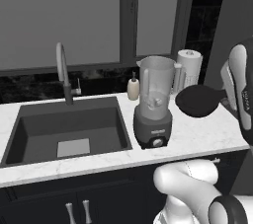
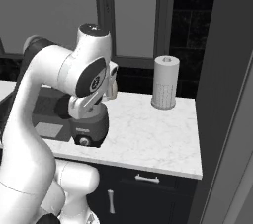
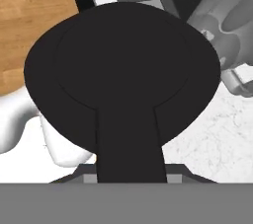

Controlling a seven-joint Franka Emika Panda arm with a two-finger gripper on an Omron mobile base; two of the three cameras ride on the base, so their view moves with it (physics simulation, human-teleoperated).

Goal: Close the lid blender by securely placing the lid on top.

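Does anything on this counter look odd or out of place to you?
Only one thing: the blender stands upright with its jar open, while its black lid hangs in the air to its right, held by its tab instead of sitting on top. Nothing looks spilled, tipped or broken.

A flat black round lid (image 1: pixel 198 100) hangs above the white marble table (image 1: pixel 207 131), at three o'clock of the tall clear-jarred, open-topped blender (image 1: pixel 154 100).

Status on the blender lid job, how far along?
Done: the lid is picked up, held by its tab in the gripper, off the counter. In hand: it hangs right of the blender, below the jar's rim. Left: raise it, move it over the open jar mouth, seat it.
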